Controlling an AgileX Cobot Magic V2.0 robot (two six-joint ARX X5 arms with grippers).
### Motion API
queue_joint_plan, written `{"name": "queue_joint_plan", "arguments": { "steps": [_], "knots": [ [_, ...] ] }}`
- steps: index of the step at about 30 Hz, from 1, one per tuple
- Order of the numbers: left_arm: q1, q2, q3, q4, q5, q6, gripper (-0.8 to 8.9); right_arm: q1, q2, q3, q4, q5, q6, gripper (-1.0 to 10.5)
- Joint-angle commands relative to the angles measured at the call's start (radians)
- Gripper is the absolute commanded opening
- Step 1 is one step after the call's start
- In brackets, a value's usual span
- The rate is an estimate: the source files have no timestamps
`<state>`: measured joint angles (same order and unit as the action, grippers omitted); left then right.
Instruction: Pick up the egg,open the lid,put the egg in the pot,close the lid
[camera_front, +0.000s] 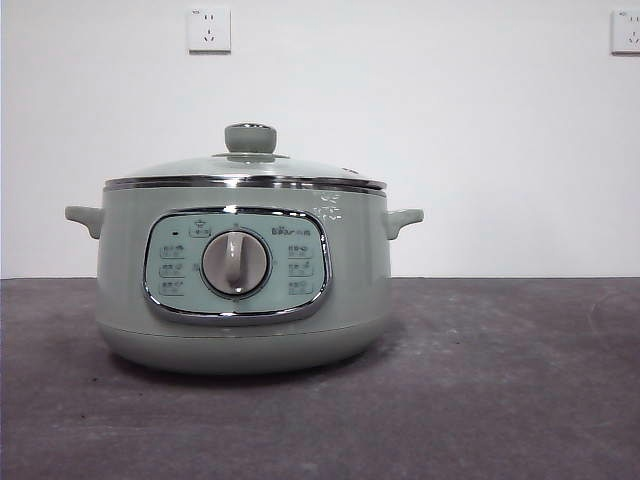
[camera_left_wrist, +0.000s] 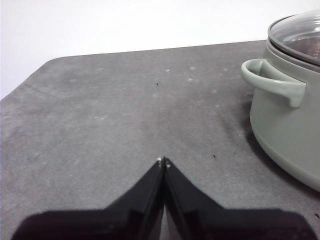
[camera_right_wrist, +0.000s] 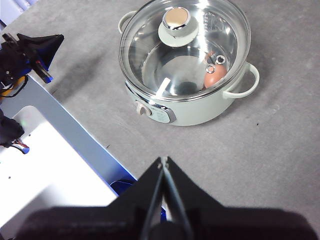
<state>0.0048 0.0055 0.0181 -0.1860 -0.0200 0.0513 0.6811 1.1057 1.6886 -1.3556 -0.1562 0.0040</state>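
Right gripper high above table, jaws pressed together, empty, parked clear of pot; left gripper low beside pot handle, jaws likewise together, holding nothing; lid seated on rim, knob up; egg inside pot under glass near wall; task looks complete, arms idle

Reddish-brown egg lies inside the sage-green pot, glass lid closed
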Motion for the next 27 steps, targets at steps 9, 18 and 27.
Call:
{"name": "queue_joint_plan", "arguments": {
  "steps": [9,18,27],
  "knots": [
    [0.004,-0.003,-0.014,0.005,-0.003,-0.006,-0.03,0.000,-0.003,-0.001,-0.012,0.009,-0.033,0.0],
    [0.004,-0.003,-0.014,0.005,-0.003,-0.006,-0.03,-0.267,-0.124,-0.066,0.344,-0.169,-0.064,0.0],
    [0.004,-0.003,-0.014,0.005,-0.003,-0.006,-0.03,-0.545,-0.378,-0.466,0.687,-0.257,-0.074,0.0]
  ]
}}
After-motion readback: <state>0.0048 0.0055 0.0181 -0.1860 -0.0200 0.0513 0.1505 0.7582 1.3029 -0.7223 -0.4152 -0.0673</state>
